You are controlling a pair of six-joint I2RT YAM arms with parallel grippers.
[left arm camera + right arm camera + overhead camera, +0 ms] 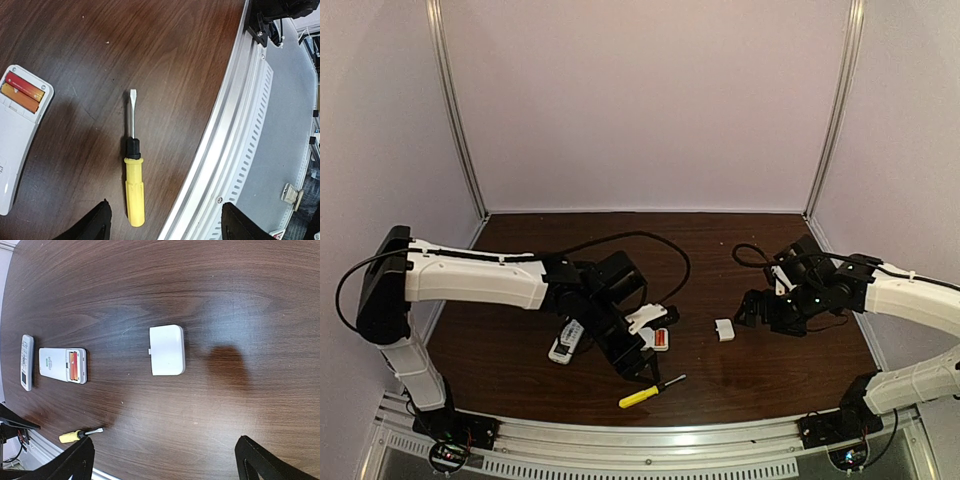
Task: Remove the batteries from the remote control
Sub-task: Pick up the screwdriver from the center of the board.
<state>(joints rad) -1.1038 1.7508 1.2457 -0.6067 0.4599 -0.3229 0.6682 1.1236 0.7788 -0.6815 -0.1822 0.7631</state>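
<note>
The left gripper [165, 220] hovered over the yellow-handled screwdriver [134, 185], which lay flat on the table [175, 50] by its straight edge. Its fingers were spread wide and gripped nothing. The right gripper [165, 452] was likewise wide open and empty, above the small white cover [167, 350]. The batteries [22, 91] — two orange-red cells side by side — sat in the uncovered compartment of the white remote [12, 150], near the screwdriver, with a second remote [27, 362] next to it.
</note>
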